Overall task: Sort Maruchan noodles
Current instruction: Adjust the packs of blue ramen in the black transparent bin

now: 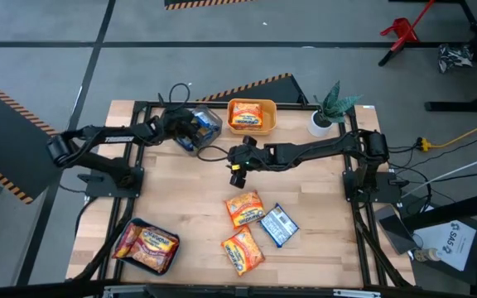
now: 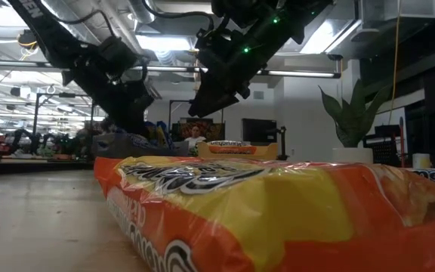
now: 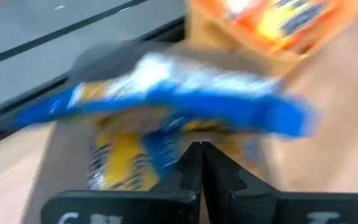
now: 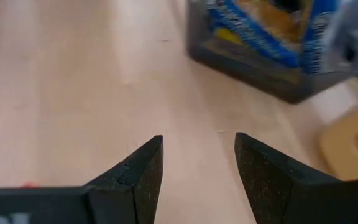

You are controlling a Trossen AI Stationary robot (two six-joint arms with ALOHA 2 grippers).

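Maruchan noodles (image 1: pixel 243 209): crinkly orange and blue packets | left pincer (image 3: pixel 201 155) closed, empty | right pincer (image 4: pixel 199 165) wide, empty

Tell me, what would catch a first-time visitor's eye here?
Probably the two dark arms meeting over the far half of the wooden table: the left gripper, fingers shut, sits at the grey bin of blue noodle packets, while the right gripper hangs open and empty above bare wood. Nearer, three loose packets lie between the arms, two orange and one blue.
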